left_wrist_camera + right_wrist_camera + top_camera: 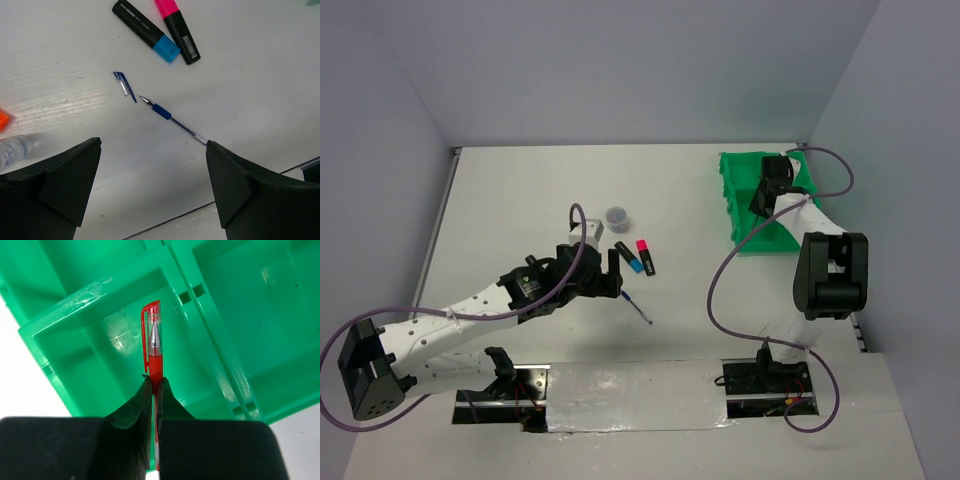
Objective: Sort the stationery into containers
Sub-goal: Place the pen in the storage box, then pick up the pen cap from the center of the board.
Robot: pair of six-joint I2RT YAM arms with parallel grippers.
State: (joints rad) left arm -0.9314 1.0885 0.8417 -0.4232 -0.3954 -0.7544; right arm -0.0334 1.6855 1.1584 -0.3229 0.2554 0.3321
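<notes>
A white desk (520, 200) stands between plain grey walls. The green tray (732, 178) sits in the far right corner of the desk, and the right arm reaches over it. The right fingers (142, 395) are clamped on a red pen (154, 347), which points away from the wrist, its capped tip over one compartment of the tray, beside the dividing wall. Whether the pen touches the tray floor cannot be told.

Near the middle of the desk the left fingers (75, 170) are spread wide apart, holding nothing. Between them, on the desk, lies a blue pen (172, 119), uncapped, its tip toward the far edge. Its cap (124, 86) lies just beside the tip, apart from it. Farther out, a blue highlighter (145, 30) and a pink highlighter (177, 27) lie side by side, close together. A grey pot (617, 215) stands just beyond them toward the far edge. A clear bottle (15, 150) lies by the left finger, only partly in view.
</notes>
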